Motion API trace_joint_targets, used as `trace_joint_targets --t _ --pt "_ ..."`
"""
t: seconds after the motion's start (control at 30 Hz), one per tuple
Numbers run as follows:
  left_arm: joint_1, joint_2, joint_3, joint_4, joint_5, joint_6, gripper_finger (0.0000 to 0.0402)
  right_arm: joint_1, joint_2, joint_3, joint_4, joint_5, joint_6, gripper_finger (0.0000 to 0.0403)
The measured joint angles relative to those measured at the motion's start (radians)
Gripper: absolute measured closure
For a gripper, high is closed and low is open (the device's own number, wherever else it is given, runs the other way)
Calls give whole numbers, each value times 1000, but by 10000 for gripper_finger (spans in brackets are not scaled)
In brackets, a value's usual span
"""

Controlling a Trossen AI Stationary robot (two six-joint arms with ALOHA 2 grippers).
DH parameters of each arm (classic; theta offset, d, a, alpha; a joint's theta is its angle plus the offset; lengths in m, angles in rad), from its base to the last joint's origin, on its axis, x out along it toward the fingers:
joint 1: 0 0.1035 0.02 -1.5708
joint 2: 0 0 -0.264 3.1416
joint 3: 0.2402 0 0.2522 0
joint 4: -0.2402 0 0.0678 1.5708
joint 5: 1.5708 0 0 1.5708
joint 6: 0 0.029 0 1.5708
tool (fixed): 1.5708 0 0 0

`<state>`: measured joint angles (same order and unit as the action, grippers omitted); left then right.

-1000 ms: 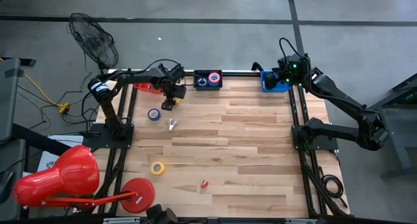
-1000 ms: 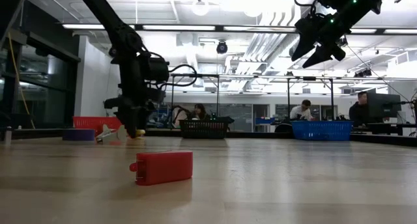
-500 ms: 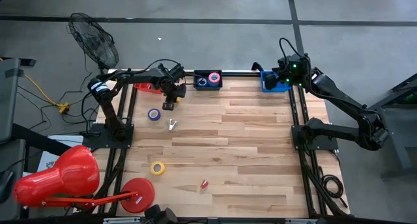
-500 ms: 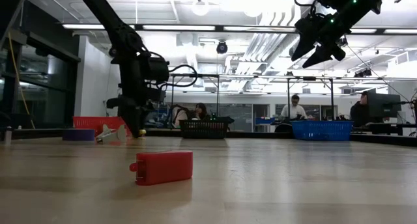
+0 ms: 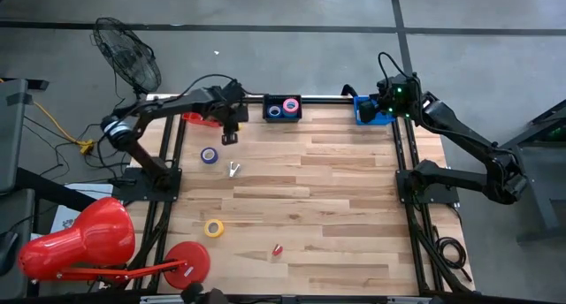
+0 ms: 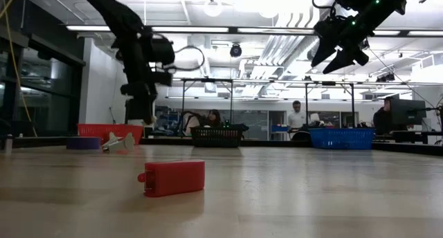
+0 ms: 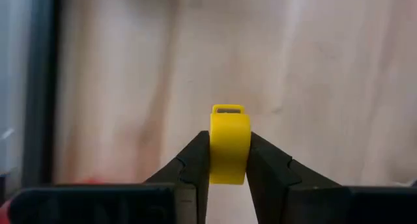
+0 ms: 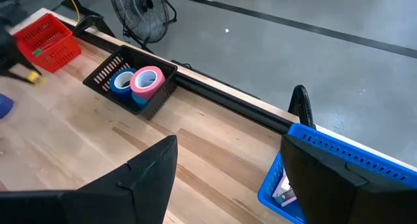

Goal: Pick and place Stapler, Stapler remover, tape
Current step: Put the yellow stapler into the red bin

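The left tool [image 7: 228,160] is closed on a small yellow block with a loop at its end, lifted clear of the bench [image 5: 336,189] in the upper left of the high view, near the red bin [image 5: 198,119]. The carry step seems in hand; next it likely needs moving over the black bin [image 5: 283,109] holding blue and pink rolls. The right tool [image 8: 228,165] hangs open above the blue bin [image 8: 339,165]. No writing is readable.

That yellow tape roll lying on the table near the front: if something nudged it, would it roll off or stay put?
The yellow tape roll lies flat on the wooden table, open centre up, so a nudge would probably slide it, not roll it. It is a small ring, likely light and fairly stiff. Tipped onto its edge, it could roll.
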<state>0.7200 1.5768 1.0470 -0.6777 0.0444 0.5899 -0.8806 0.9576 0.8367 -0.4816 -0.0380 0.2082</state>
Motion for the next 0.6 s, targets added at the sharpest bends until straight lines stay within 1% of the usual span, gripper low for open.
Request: trace_joint_targets --t 0.17,0.3,0.37,0.43,0.6 --pt "0 -80 0 -12 -178 -133 327 0 0 0 0 0 0 139" --pt "6 -99 0 -56 -353 -292 317 0 0 0 0 0 0 139" --pt "25 -99 0 -82 -380 -367 316 0 0 0 0 0 0 139" --pt "52 -96 0 -110 -379 -432 318 0 0 0 0 0 0 139" --pt "109 -91 -1 -117 -395 -560 323 0 0 0 0 0 12 139"
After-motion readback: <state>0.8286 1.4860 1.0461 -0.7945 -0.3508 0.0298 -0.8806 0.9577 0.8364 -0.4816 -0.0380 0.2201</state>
